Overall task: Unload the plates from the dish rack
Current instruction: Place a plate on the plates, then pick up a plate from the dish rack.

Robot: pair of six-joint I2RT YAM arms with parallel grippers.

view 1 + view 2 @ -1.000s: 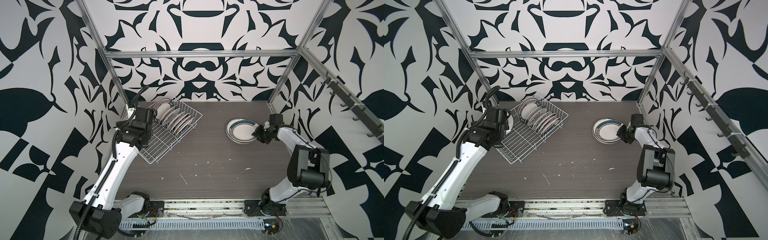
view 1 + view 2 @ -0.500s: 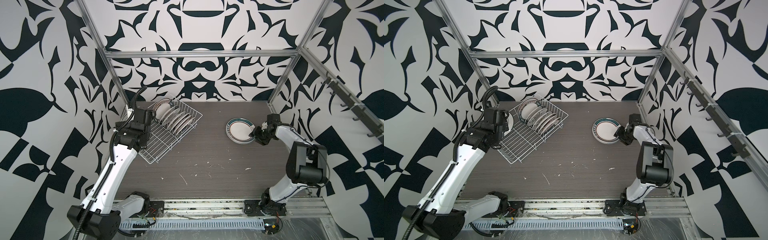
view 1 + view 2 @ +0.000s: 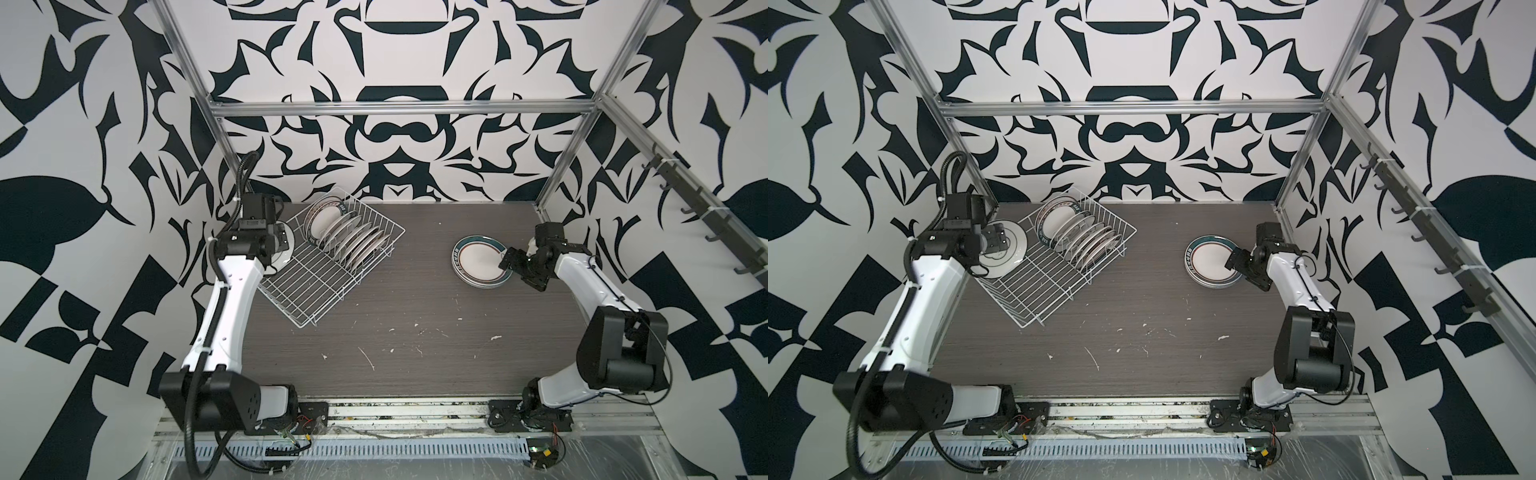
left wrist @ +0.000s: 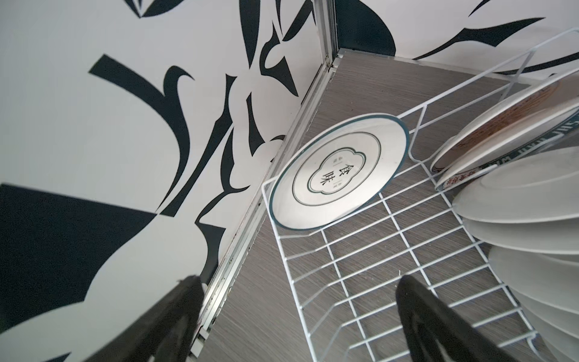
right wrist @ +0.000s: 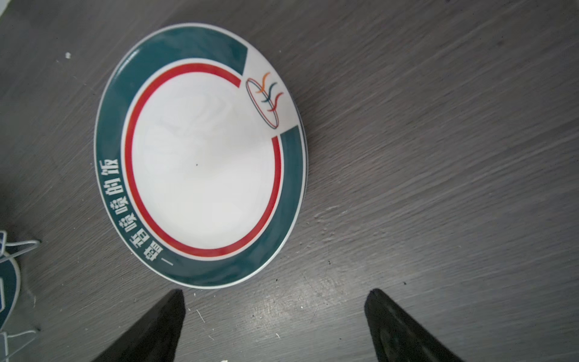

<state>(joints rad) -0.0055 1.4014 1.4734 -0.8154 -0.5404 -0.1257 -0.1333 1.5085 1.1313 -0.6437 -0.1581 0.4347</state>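
Observation:
The white wire dish rack sits at the back left, angled, with several plates upright between its prongs. A thin-rimmed plate with a cloud emblem leans at the rack's left end. My left gripper is open just in front of that plate, holding nothing. At the right a small stack of plates lies flat, topped by a teal-rimmed plate. My right gripper is open at the stack's right edge, over bare table.
The patterned left wall and an aluminium corner post stand close behind the rack. White specks dot the dark wood table toward the front. A hook rail runs along the right wall.
My right gripper has gone from nearly shut to wide open and let go of the top plate of the stack. My left arm has shifted slightly left, toward the rack's end.

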